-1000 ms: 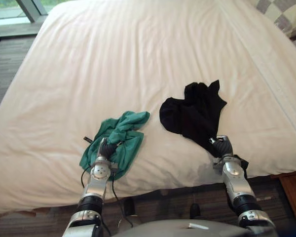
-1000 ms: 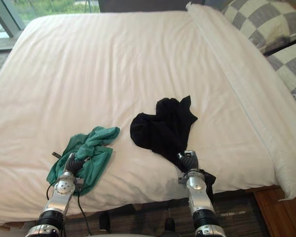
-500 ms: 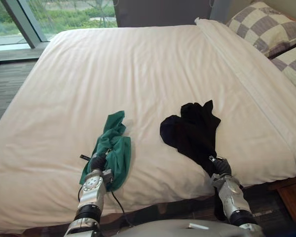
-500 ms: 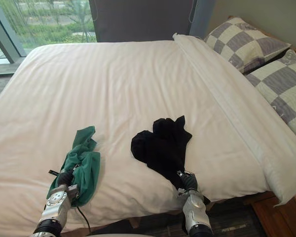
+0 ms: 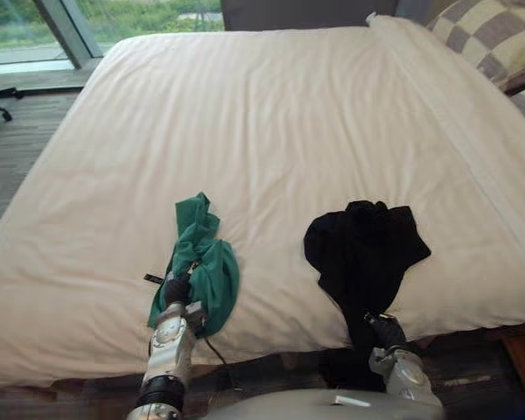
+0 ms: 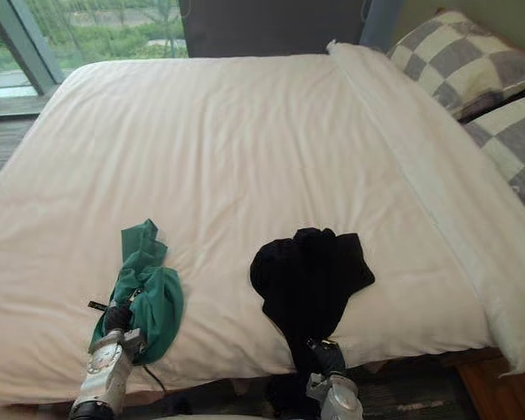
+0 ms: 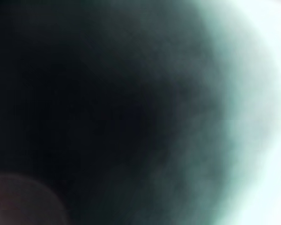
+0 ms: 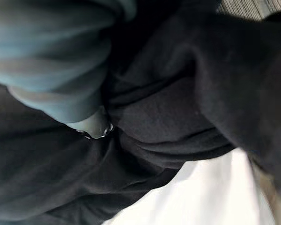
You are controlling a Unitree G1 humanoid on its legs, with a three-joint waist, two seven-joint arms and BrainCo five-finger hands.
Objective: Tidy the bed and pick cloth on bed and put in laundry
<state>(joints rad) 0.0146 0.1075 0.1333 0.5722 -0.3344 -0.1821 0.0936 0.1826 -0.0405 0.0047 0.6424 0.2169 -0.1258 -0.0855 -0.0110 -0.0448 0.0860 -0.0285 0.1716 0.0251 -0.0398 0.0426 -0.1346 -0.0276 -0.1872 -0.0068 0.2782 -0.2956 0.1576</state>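
Observation:
A green cloth (image 5: pixel 201 262) lies bunched near the front edge of the white bed (image 5: pixel 271 114), left of centre. My left hand (image 5: pixel 176 292) is at the cloth's near end, fingers curled into it; green fabric (image 7: pixel 234 117) covers the left wrist view. A black cloth (image 5: pixel 364 248) lies to the right, its near end drawn over the bed's edge. My right hand (image 5: pixel 386 332) grips that end just below the edge. In the right wrist view curled fingers (image 8: pixel 61 79) are sunk in black cloth (image 8: pixel 178 117), with white sheet (image 8: pixel 201 197) beside it.
Checked pillows (image 6: pixel 472 52) lie at the bed's far right, beside a long white fold of bedding (image 6: pixel 437 192). Wooden floor (image 5: pixel 9 131) runs along the left side up to a window (image 6: pixel 87 26).
My right hand has drawn back toward the bed's near edge, dragging its cloth along. The black cloth's end now hangs over the edge. The camera has also shifted.

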